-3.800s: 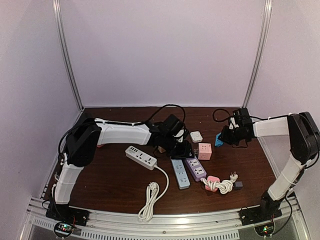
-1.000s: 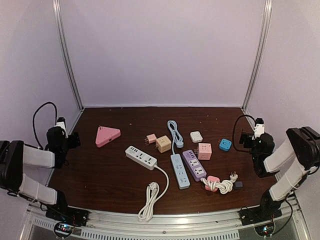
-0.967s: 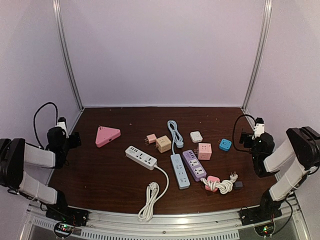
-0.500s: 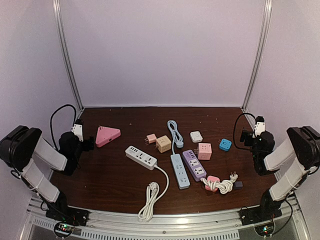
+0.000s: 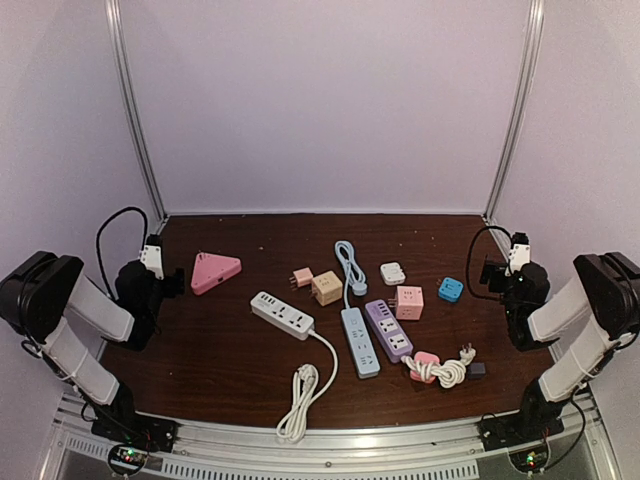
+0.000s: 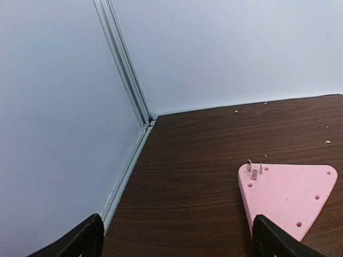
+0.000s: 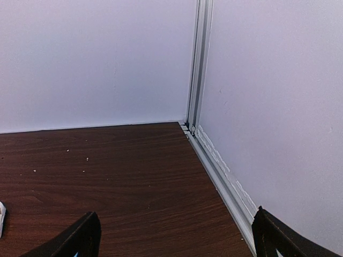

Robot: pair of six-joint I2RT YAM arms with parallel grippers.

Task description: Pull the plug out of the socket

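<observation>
I judge the pull done or nearly so: the pink plug [image 5: 302, 276] lies centre-frame just beside the tan cube socket [image 5: 326, 288], seemingly unplugged, while left gripper [image 6: 177, 236] and right gripper [image 7: 174, 234] hang spread and empty at the frame's sides.

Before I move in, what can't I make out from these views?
Top view: whether the pink plug is seated in the tan cube socket, too small.
Left wrist: pink triangle socket, near corner behind the fingers.
Right wrist: white object, cut off at left edge.
</observation>
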